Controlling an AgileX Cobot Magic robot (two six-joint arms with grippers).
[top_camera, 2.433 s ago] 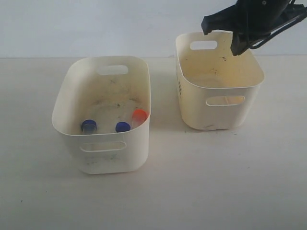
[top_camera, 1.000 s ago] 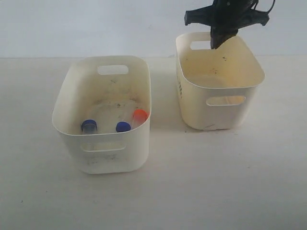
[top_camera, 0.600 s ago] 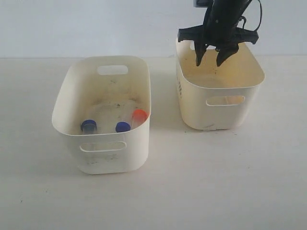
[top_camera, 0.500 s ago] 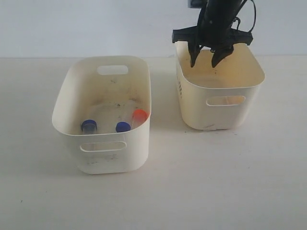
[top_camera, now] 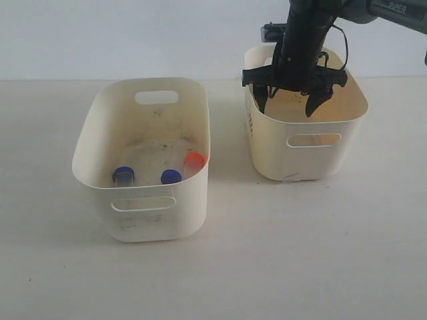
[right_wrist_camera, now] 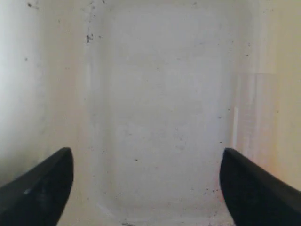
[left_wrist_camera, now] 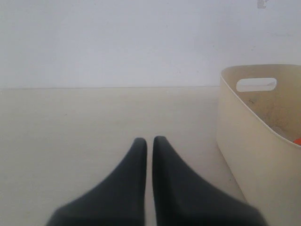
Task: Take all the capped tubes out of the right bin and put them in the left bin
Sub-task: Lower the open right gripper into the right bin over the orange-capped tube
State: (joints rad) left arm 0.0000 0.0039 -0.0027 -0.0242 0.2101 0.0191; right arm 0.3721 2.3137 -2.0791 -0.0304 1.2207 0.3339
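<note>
Three capped tubes stand in the left bin (top_camera: 100, 127): two blue-capped tubes (top_camera: 123, 175) (top_camera: 171, 177) and an orange-capped tube (top_camera: 194, 160). My right gripper (top_camera: 286, 111) hangs inside the right bin (top_camera: 267, 143), open wide, with its fingers pointing down. In the right wrist view this gripper (right_wrist_camera: 146, 151) frames the speckled floor of the right bin (right_wrist_camera: 160, 94), and no tube shows between its fingers. My left gripper (left_wrist_camera: 149, 141) is shut over bare table, beside the left bin (left_wrist_camera: 244, 141), where a bit of orange cap (left_wrist_camera: 297, 141) peeks out. The exterior view does not show it.
The two bins stand apart on a pale table (top_camera: 267, 253), the right one farther back. A white wall (top_camera: 133, 33) runs behind them. The right arm's black body (top_camera: 303, 40) rises over the right bin's back rim.
My right gripper has dropped from above the right bin's back rim down into the bin and gone from shut to wide open. The tubes in the left bin have not moved.
</note>
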